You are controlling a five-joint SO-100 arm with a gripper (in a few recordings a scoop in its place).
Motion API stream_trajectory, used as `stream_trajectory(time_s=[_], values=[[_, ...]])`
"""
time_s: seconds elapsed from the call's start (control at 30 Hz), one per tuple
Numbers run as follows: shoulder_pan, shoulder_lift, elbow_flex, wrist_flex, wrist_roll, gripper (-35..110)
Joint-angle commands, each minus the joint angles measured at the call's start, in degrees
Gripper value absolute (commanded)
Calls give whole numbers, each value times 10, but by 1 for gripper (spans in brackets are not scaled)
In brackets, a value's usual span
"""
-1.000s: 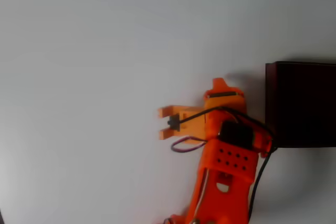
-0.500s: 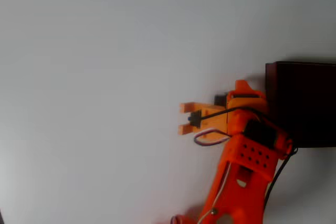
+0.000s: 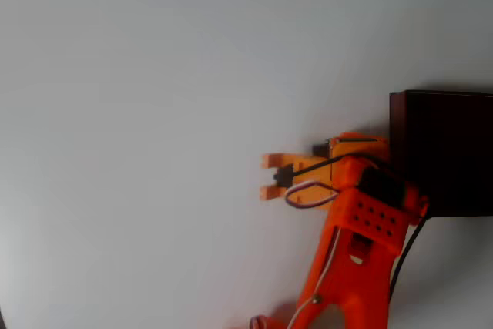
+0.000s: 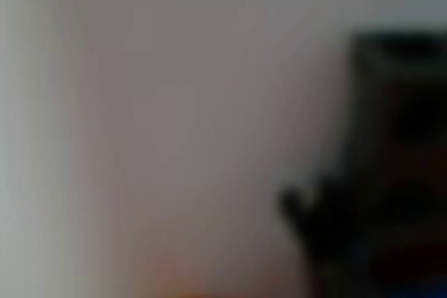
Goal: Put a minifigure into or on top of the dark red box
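Orange arm reaching up over the white tabletop (image 3: 154, 113).
Its pincer (image 3: 268, 176) points down, fingers parted and empty; the dark red box (image 3: 443, 152) sits just right of it.

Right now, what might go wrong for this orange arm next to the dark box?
1. The arm's body sits right beside the dark red box, so a swing could bump the box's wall.
2. The tool points down beside the box, so it must lift clear of the wall.
3. The wrist view is very blurred, so aiming by it is doubtful.

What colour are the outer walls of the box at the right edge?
Dark red, almost maroon; the box shows best in the overhead view.
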Motion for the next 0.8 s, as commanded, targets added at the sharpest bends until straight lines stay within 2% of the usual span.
stream_trajectory(time_s=[0.0, 0.33, 0.47, 0.67, 0.77], values=[[0, -28, -47, 36, -12, 13], [-4, -34, -52, 43, -15, 0], [-6, -17, -43, 40, -11, 0], [-1, 140, -35, 67, 28, 0], [23, 207, -52, 89, 78, 0]])
